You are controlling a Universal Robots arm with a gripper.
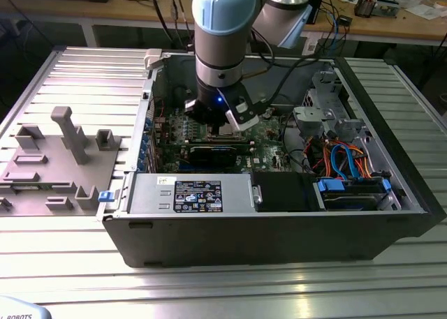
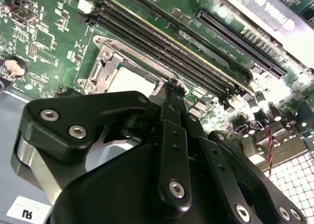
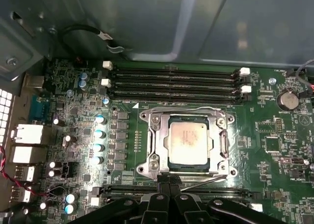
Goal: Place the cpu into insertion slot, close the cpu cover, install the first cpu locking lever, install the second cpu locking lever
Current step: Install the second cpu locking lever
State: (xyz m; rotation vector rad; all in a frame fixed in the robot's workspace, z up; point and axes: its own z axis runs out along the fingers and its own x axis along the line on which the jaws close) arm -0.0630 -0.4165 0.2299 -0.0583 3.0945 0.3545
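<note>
The cpu [image 3: 189, 139] lies flat in its socket on the green motherboard [image 3: 78, 136], silver-grey top up. The silvery cpu cover [image 3: 159, 136] is down around it like a frame. One thin wire lever [image 3: 186, 109] runs along one side of the socket and another [image 3: 206, 181] along the opposite side, by my fingertips. My gripper [image 3: 170, 179] is shut, its narrow tips at that edge of the socket; I cannot tell whether they pinch the wire. In the second wrist view the gripper [image 2: 171, 84] touches the socket rim beside the cpu [image 2: 128, 82]. In the exterior view the gripper [image 1: 223, 127] is down inside the open computer case [image 1: 279, 228].
Black memory slots [image 3: 176, 84] run beside the socket, and a row of capacitors [image 3: 99, 140] stands on its other side. In the case are a power supply [image 1: 195, 193] and a drive cage with blue cables [image 1: 349, 165]. A grey fixture tray [image 1: 56, 165] lies at the exterior view's left.
</note>
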